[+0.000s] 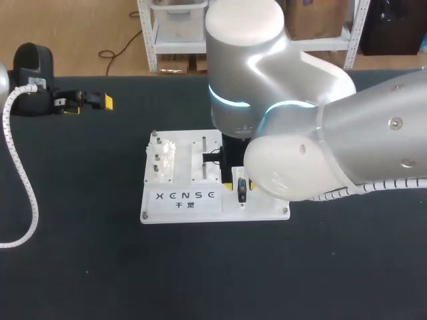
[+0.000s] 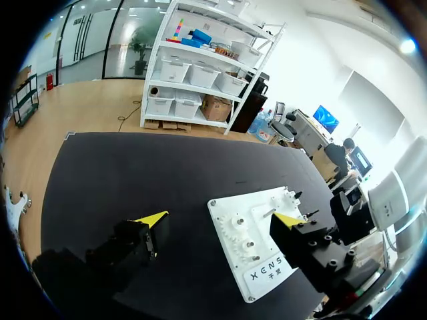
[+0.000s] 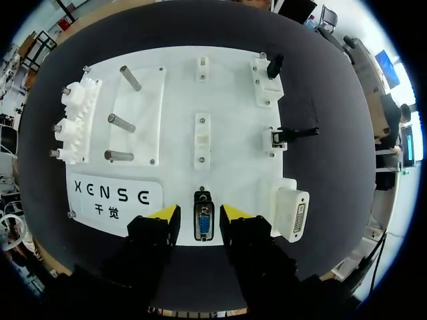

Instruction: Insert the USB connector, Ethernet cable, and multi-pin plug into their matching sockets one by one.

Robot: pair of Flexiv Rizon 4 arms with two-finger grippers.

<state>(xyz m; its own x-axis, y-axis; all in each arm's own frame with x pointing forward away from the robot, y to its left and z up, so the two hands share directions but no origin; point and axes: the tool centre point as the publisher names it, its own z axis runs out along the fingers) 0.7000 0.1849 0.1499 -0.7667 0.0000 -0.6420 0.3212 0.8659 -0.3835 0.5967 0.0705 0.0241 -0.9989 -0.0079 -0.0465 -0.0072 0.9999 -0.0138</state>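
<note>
1. Yellow tips of the right gripper point(image 3: 199, 213) stand parted on either side of the multi-pin plug point(image 3: 202, 223); a thin strip of white shows between each finger and the plug's black shell, so nothing is pinched; the blue-faced plug sits at the near edge of the white board point(image 3: 180, 87).
2. Just beside that gripper lies a white socket block point(image 3: 294, 213); further ahead on the same side are an upright black connector point(image 3: 274, 65) and a black connector with a short lead point(image 3: 288, 133); their kinds are too small to tell.
3. Left gripper point(image 2: 220, 219) is spread wide and holds nothing; it hangs over the black table point(image 2: 120, 173), with the board ahead of it.
4. Head view alone shows the 2 grippers well apart; the right arm point(image 1: 320, 133) hides most of its own gripper, leaving the plug point(image 1: 241, 191) just visible; the right wrist view more clearly shows the gaps beside the plug.
</note>
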